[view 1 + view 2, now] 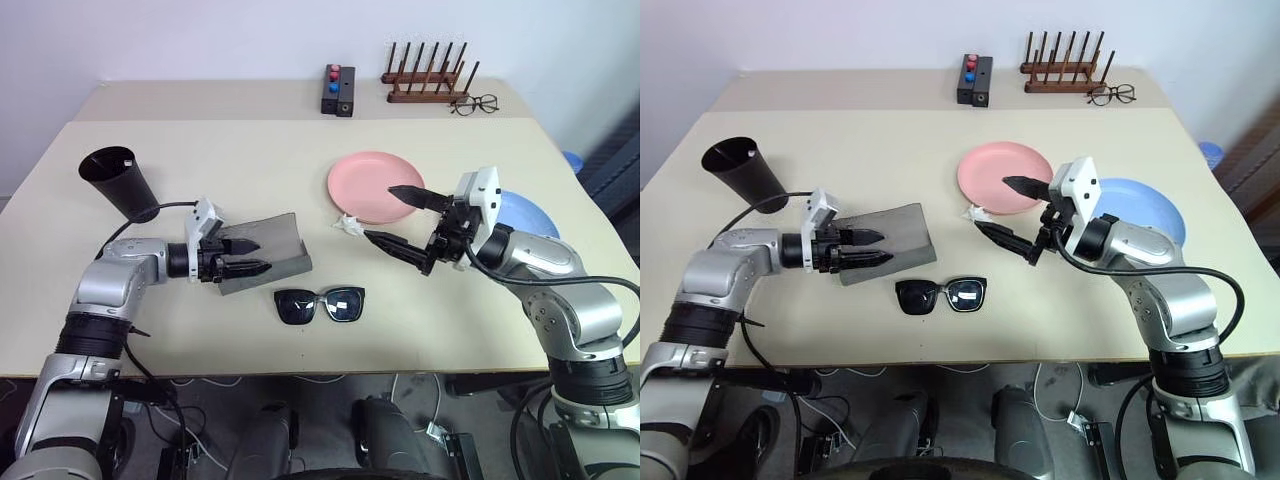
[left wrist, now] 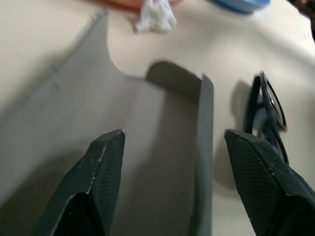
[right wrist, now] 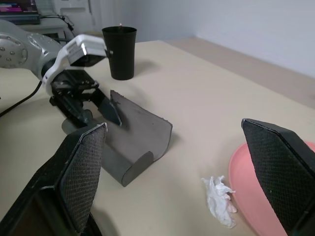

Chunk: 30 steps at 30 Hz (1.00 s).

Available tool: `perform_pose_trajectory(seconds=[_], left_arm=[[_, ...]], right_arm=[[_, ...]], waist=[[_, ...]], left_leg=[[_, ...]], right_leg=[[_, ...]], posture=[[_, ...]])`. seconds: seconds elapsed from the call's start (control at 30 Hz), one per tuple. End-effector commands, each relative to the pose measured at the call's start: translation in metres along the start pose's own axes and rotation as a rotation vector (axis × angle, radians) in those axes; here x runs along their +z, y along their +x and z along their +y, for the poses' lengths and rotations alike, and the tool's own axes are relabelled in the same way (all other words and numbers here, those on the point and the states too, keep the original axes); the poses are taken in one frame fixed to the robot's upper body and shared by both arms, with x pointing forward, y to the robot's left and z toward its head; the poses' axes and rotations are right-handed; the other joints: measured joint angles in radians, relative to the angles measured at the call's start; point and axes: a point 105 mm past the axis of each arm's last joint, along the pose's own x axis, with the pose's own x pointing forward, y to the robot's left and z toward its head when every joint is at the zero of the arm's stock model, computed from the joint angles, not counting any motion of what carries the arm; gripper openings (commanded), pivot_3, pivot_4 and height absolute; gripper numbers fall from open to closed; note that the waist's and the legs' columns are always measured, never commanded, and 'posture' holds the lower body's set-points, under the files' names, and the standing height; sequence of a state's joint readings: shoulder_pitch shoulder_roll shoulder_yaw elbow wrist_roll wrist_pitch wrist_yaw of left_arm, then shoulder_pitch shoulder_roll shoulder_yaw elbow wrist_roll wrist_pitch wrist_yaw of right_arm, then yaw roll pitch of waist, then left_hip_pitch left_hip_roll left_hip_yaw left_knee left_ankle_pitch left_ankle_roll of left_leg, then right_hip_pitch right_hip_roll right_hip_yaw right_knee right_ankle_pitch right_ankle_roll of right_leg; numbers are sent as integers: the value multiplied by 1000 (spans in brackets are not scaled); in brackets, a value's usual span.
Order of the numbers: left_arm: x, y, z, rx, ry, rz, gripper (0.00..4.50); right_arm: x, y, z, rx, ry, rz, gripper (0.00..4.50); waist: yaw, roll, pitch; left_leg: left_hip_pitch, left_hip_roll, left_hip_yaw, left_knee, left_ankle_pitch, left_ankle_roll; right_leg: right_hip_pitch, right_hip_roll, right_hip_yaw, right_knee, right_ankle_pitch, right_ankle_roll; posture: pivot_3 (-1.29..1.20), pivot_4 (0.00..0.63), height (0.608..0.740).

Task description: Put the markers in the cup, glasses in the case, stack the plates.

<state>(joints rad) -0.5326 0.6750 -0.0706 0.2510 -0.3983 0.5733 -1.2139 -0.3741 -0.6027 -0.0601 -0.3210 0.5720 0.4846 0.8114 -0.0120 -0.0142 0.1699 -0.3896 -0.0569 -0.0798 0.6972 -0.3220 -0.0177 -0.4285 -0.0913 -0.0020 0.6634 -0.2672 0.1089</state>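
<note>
The grey case [image 1: 275, 248] lies open at mid-table, its flap lifted. My left gripper [image 1: 250, 256] is low over the case's left end, open, with its fingers [image 2: 106, 162] astride the case's inside and side wall [image 2: 204, 147]. The black sunglasses [image 1: 320, 304] lie just in front of the case. My right gripper [image 1: 400, 218] hovers open and empty above the table, between the pink plate [image 1: 372, 185] and the sunglasses. The blue plate [image 1: 535, 212] lies behind my right arm. The black cup [image 1: 120, 182] stands at the far left. The markers are out of view.
A crumpled white tissue [image 1: 348, 224] lies by the pink plate's near rim. At the back stand a black box with red and blue buttons [image 1: 338, 90], a wooden peg rack [image 1: 430, 78] and thin clear-lens spectacles [image 1: 473, 103].
</note>
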Motion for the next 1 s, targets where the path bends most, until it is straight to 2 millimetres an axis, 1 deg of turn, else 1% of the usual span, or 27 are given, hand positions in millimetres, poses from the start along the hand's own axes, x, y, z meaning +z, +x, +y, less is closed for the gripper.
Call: perform_pose_trajectory(seconds=[0.03,0.13,0.27,0.3,0.33,0.37,0.47,0.73,0.8,0.9,1.0], left_arm=[[3,-3,-3,-28,48,28,3210],[0,-2,-6,-57,53,53,3210],[-5,2,-3,-60,64,74,3210],[-5,3,-3,-62,63,75,2778],[-6,4,-3,-61,67,79,2661],[-6,4,-2,-61,70,82,2352],[-7,4,1,-53,79,85,853],[-9,2,4,-71,76,108,853],[-7,0,4,-93,84,119,853],[2,-4,7,-131,128,129,853],[5,-7,11,-165,176,165,853]], right_arm=[[13,0,5,12,-48,-40,4500],[12,0,5,8,-47,-38,4500],[10,0,5,3,-49,-33,4500],[9,0,5,2,-51,-29,4500],[9,0,5,2,-53,-27,4500],[9,0,6,2,-52,-26,4500],[9,-1,6,0,-52,-25,4500],[8,-1,6,-6,-57,-21,4500],[8,-1,6,-5,-57,-21,4500],[8,1,7,-2,-58,-24,4500],[8,2,6,-2,-59,-26,4500]], waist=[[0,0,0],[0,0,0],[0,0,0],[0,0,0],[0,0,0],[0,0,0],[1,0,0],[-1,0,0],[-1,0,0],[0,0,0],[-1,0,0]], left_leg=[[0,0,0,0,0,0],[0,0,0,0,0,0],[0,0,0,0,0,0],[0,0,0,0,0,0],[0,0,0,0,0,0],[0,0,0,0,0,0],[0,0,0,0,0,0],[0,0,0,0,0,0],[0,0,0,0,0,0],[0,0,0,0,0,0],[0,0,0,0,0,0]], right_leg=[[0,0,0,0,0,0],[0,0,0,0,0,0],[0,0,0,0,0,0],[0,0,0,0,0,0],[0,0,0,0,0,0],[0,0,0,0,0,0],[0,0,0,0,0,0],[0,0,0,0,0,0],[0,1,0,0,0,0],[0,1,0,0,0,0],[0,1,0,0,0,0]], posture=[[0,150,740],[0,150,740],[0,150,740],[0,150,740],[0,150,740],[0,150,740],[0,150,740],[0,150,740],[0,150,740],[0,150,740],[0,150,740]])
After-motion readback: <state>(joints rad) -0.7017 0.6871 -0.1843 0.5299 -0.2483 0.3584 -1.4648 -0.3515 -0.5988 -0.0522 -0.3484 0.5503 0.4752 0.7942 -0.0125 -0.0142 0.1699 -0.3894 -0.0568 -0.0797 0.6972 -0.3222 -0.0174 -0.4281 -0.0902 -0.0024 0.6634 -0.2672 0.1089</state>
